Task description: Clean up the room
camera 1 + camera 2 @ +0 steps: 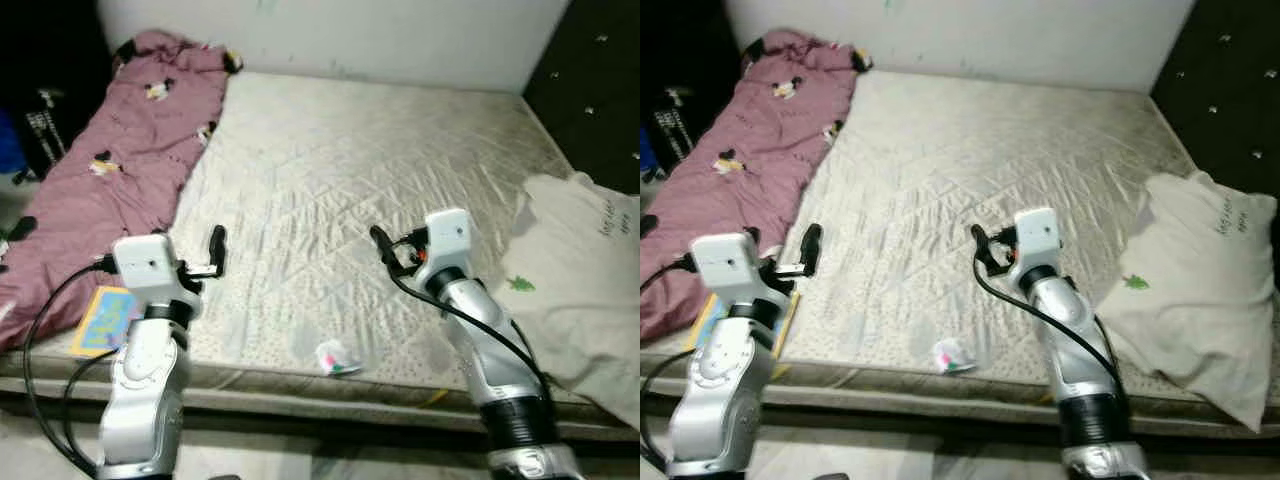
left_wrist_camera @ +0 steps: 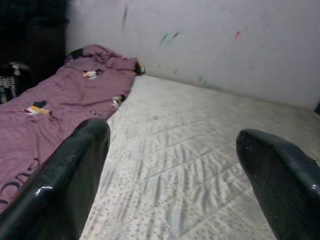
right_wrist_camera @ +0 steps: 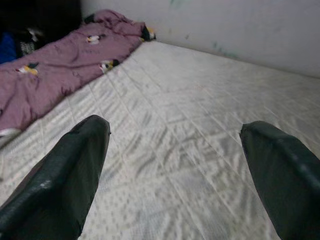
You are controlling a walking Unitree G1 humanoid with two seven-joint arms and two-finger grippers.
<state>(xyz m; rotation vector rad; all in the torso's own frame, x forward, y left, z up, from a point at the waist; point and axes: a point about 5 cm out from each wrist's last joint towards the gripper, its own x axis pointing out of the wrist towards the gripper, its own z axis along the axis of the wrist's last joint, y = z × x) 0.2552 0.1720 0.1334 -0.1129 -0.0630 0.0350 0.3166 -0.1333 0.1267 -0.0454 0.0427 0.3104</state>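
A bare quilted mattress lies before me. A small crumpled wrapper with pink and green print sits near its front edge, between my two arms. A colourful flat book lies at the front left corner, partly under my left arm. My left gripper hovers open over the mattress's left part, beside the purple blanket. My right gripper hovers open above the mattress middle, a little beyond the wrapper. Both wrist views look between spread black fingers across the mattress toward the wall.
The purple blanket with cartoon prints runs along the mattress's left side. A cream pillow with a green mark lies at the right edge. Dark furniture stands at the right; dark objects stand at the far left.
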